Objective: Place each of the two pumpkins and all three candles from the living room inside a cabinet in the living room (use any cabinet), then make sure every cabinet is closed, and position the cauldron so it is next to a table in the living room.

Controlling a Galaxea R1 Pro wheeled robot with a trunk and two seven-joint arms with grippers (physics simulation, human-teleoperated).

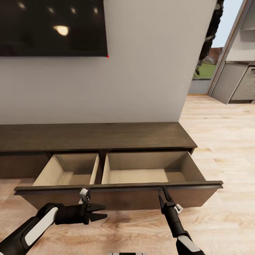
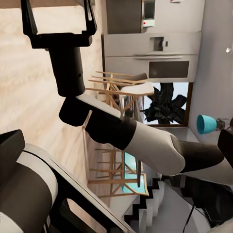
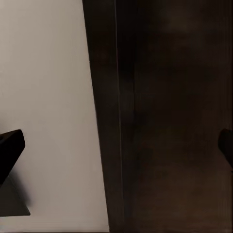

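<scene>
1. Cabinet (image 1: 95, 136): long, low, dark brown wood unit against the pale wall, under a black TV screen (image 1: 53, 26).
2. Its wide drawer (image 1: 117, 196) is pulled out toward the robot. Two pale beige compartments inside, split by a divider: smaller left one (image 1: 67, 173), larger right one (image 1: 148, 171).
3. Both compartments look bare; no pumpkins or candles visible in them.
4. Left gripper (image 1: 102, 211): in front of the drawer front, just below its top edge, pointing sideways toward the right arm. Jaws a little apart, nothing between them.
5. Right gripper (image 1: 163, 193): pointing up at the drawer's front lip, fingertips at the top edge of the front panel. In head view the fingers look close together, but can't tell if they pinch the lip or just touch it.
6. Right wrist view: dark wood panel (image 3: 165, 116) very close, beige surface beside it, black fingertip (image 3: 9, 150) at one edge, another at the opposite edge, so jaws seem spread there. Overall, grip state unclear.
7. Left wrist view: looks across at the right arm (image 2: 131, 136), w/ kitchen appliances (image 2: 155, 48) and wooden chairs (image 2: 119, 92) beyond.
8. Light wood floor (image 1: 226, 141) runs to the right of the cabinet toward grey kitchen units (image 1: 237, 85).
</scene>
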